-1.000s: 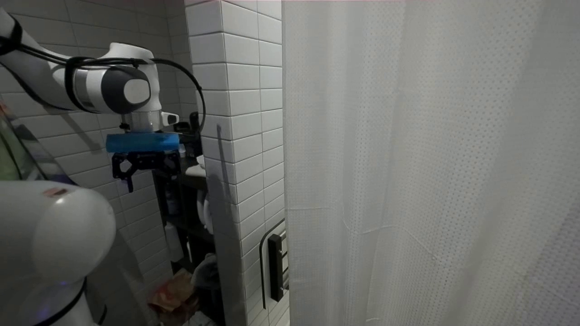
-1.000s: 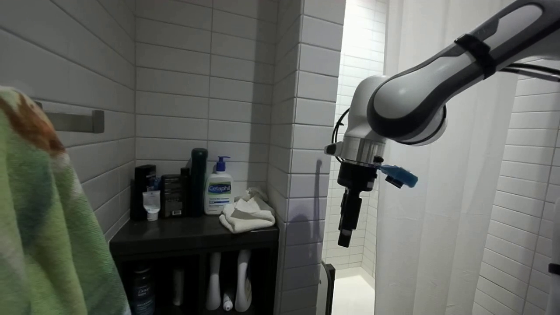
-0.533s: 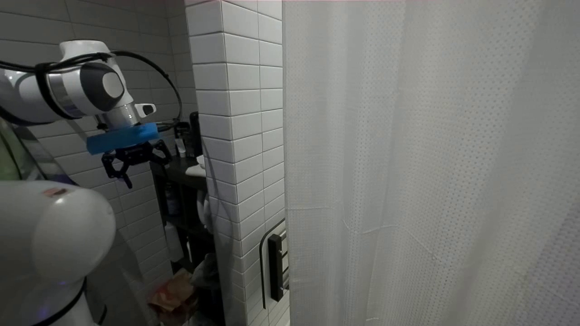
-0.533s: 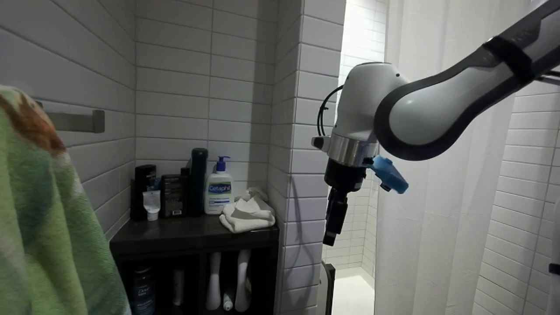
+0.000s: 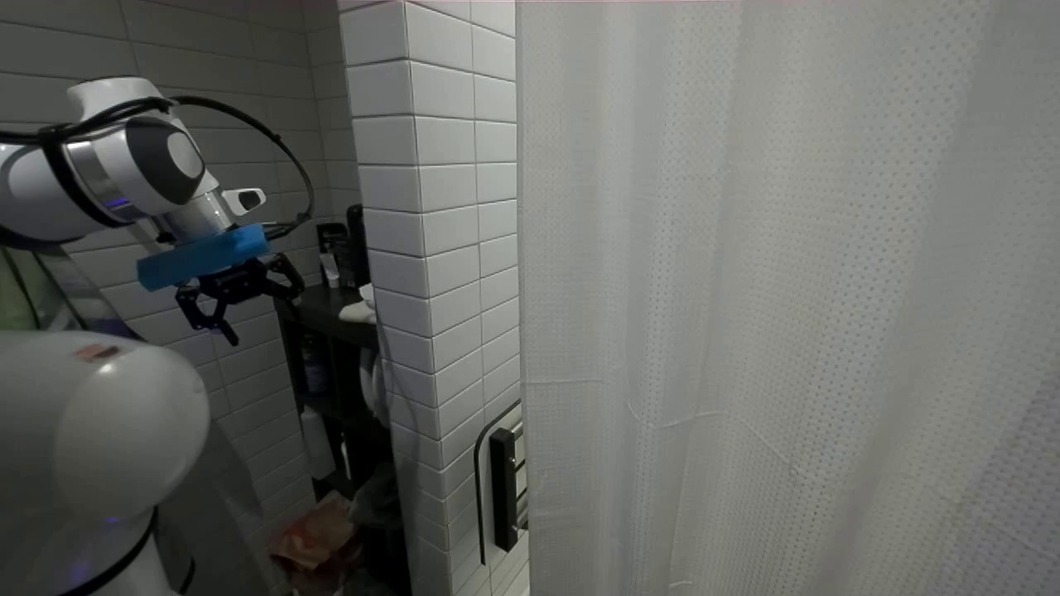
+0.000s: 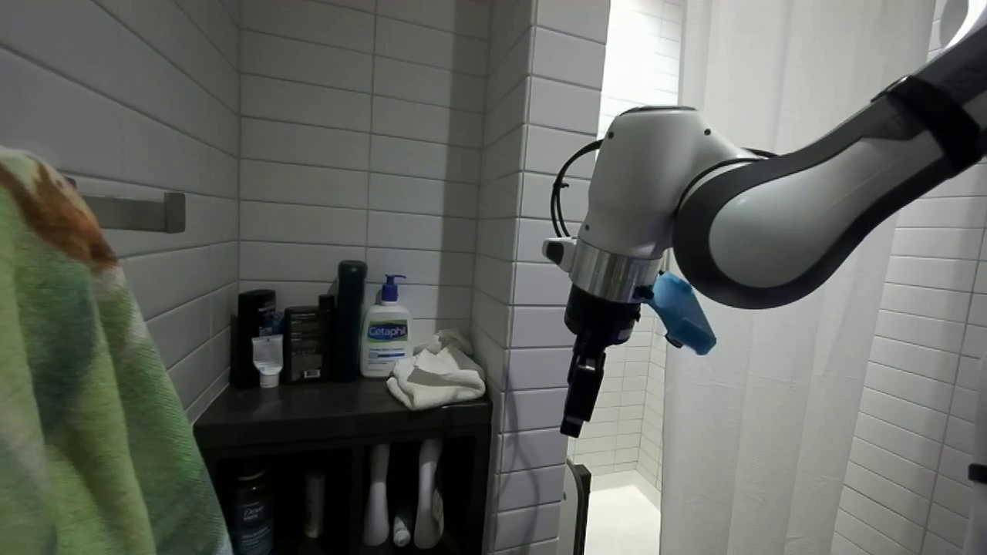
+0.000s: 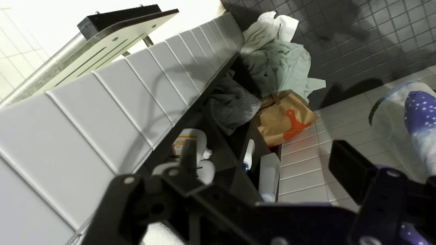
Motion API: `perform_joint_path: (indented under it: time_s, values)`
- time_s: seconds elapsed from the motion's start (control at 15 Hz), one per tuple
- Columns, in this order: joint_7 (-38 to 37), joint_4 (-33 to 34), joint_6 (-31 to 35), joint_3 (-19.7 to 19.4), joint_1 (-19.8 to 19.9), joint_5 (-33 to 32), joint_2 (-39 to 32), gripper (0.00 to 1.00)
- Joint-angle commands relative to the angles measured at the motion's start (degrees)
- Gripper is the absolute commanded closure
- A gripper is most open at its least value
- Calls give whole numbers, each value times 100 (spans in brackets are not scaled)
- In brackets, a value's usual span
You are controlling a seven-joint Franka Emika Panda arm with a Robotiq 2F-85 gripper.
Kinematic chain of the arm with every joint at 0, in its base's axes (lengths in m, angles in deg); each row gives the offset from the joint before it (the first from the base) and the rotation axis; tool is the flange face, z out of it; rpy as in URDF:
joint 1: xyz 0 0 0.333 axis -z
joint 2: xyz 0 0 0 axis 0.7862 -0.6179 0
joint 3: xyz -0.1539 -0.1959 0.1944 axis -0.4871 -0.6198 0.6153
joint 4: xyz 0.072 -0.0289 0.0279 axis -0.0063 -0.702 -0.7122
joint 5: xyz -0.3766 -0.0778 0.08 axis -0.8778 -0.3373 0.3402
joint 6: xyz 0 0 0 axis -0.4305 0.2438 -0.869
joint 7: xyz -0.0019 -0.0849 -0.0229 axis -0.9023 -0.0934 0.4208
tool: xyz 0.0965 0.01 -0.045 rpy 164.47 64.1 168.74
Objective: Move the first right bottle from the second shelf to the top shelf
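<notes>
The top shelf (image 6: pixel 308 416) of the black rack is in both exterior views (image 5: pixel 319 308). Below it, on the second shelf, a white bottle (image 6: pixel 429 493) stands rightmost in the right compartment, with another slim white bottle (image 6: pixel 377 497) to its left and a small white tube between them. In the wrist view, white bottles, one with an orange label (image 7: pixel 201 139), show beside the left finger, which partly covers them. My gripper (image 5: pixel 263 313) is open and empty, tilted, in front of the rack. It also shows in an exterior view (image 6: pixel 572 428) and the wrist view (image 7: pixel 269 160).
A Cetaphil pump bottle (image 6: pixel 387 339), several dark bottles and a white cloth (image 6: pixel 437 378) stand on the top shelf. A tiled pillar (image 6: pixel 540 308) flanks the rack, near the gripper. A curtain (image 5: pixel 745 290), green towel (image 6: pixel 92 370) and paper bag (image 7: pixel 282 119) are also in view.
The arm and gripper have moved left in both exterior views, and the gripper has tilted from nearly straight down. The gripper stays open. The shelf items have not moved.
</notes>
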State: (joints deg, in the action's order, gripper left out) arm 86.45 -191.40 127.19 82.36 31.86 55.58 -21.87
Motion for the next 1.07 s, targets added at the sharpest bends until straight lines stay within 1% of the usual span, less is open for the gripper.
perform_joint_path:
  time_s: [0.0,0.27,0.47,0.6,0.8,1.0]
  values:
    - [-23,7,-17,-51,-41,-35,-3,0]
    - [-23,7,-17,-51,-39,-36,-3,0]
    - [156,102,544,149,-74,-389,-322,0]
    - [227,162,1072,281,-66,-720,-598,0]
    - [197,366,1766,578,150,-1452,-1093,0]
    - [-33,665,2068,996,597,-2529,-1491,0]
